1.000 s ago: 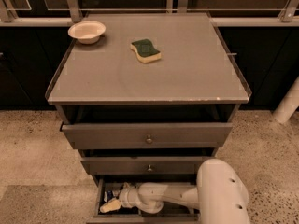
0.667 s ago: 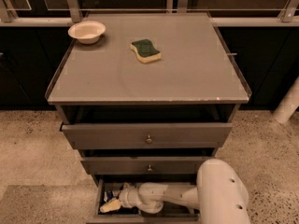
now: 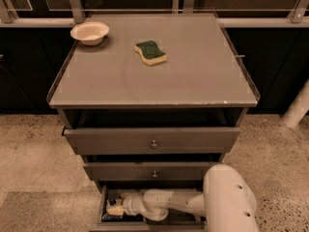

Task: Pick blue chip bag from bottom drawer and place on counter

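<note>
Camera view, looking down at the front of a grey cabinet. Bench [image 3: 193, 81]: flat grey top with thin raised edges and light scuffs. Bowl [image 3: 90, 33]: pale and round, upright at the bench's far left corner. Sponge [image 3: 150, 52]: green on top, yellow beneath, lying flat on the far half of the bench, to the right of the bowl and well apart from it. Top drawer [image 3: 193, 140]: widest of the three, one small knob at its middle, pulled a little forward. Middle drawer [image 3: 120, 172]: narrower, also knobbed, likewise a little forward. Bottom drawer [image 3: 102, 207]: lowest, pulled out furthest, so its tray lies open to view. Arm [image 3: 169, 202]: white, entering the bottom drawer from the right and lying lengthwise along it, with a large rounded white housing at the lower right. Claw [image 3: 115, 209]: cream-coloured, low inside the bottom drawer at its left end; whether it is spread or pinching anything cannot be told. Bag [image 3: 110, 218]: a small dark-blue patch on the drawer floor at the left front corner, just below the claw and partly hidden by it; contact between the two cannot be made out. Floor [image 3: 29, 149]: speckled and pale on both sides of the cabinet.
</note>
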`<state>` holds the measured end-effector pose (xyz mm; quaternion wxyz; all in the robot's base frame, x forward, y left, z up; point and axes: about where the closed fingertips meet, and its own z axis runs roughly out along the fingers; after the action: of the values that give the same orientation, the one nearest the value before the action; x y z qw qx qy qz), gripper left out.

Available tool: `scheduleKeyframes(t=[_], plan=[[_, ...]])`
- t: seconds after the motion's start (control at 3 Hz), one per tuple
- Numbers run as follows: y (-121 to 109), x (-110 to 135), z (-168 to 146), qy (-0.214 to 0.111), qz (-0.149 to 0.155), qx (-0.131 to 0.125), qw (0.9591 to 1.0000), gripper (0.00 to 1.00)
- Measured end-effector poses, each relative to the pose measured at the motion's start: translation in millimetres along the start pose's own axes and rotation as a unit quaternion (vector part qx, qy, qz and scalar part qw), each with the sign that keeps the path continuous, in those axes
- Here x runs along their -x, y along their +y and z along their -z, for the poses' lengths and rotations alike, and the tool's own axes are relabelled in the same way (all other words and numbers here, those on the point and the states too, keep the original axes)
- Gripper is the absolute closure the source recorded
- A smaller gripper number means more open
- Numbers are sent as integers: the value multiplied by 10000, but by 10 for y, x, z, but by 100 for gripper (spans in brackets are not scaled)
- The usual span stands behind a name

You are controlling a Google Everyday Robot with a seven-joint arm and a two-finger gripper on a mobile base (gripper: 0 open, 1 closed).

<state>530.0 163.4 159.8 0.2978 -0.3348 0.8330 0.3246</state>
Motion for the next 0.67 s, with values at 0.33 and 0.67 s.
scheduleKeyframes(t=[0.33,0.67], plan=[[0,0,0,0,0,0,10000,64],[0,0,0,0,0,0,10000,87]])
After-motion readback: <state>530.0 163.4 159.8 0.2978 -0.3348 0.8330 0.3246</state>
